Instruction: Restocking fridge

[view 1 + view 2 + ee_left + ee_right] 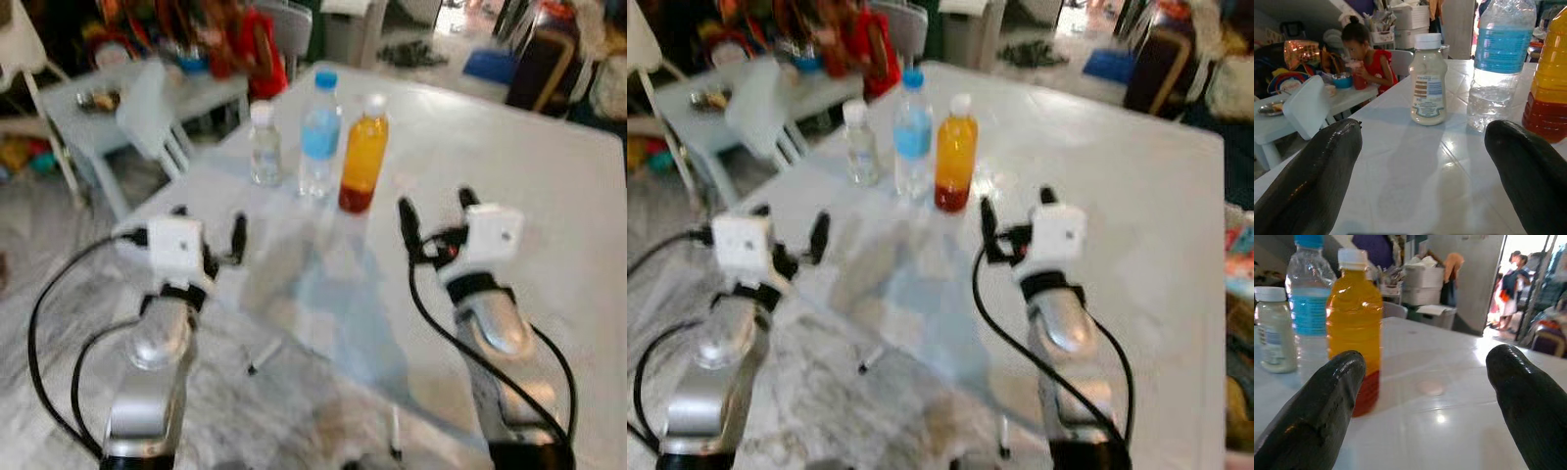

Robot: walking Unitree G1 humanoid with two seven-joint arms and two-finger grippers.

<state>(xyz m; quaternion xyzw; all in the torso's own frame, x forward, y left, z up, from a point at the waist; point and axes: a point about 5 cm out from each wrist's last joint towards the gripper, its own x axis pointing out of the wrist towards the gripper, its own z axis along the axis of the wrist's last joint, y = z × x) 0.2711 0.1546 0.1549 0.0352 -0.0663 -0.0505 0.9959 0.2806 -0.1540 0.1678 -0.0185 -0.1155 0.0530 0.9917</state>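
So I'm standing at a big white table [549, 186] with three bottles lined up in a row near its far-left corner: a small milky white bottle [265, 145] with a white cap on my left, a clear water bottle [319, 134] with a blue cap and blue label in the middle, and an orange juice bottle [364, 154] with a white cap and a darker red layer at the bottom on my right. They're all upright and sitting just beside each other. My left gripper [208, 231] is hovering over the near-left edge of the table, fingers spread wide apart, nothing in them, pointed at the small white bottle. My right gripper [434, 211] is over the tabletop just short of the juice bottle, also wide open and empty. To the left of the table there's a low white kids' table [1347, 98] with a child in a red top [1369, 61] sitting at it, plus some white storage bins [1422, 284] further back.
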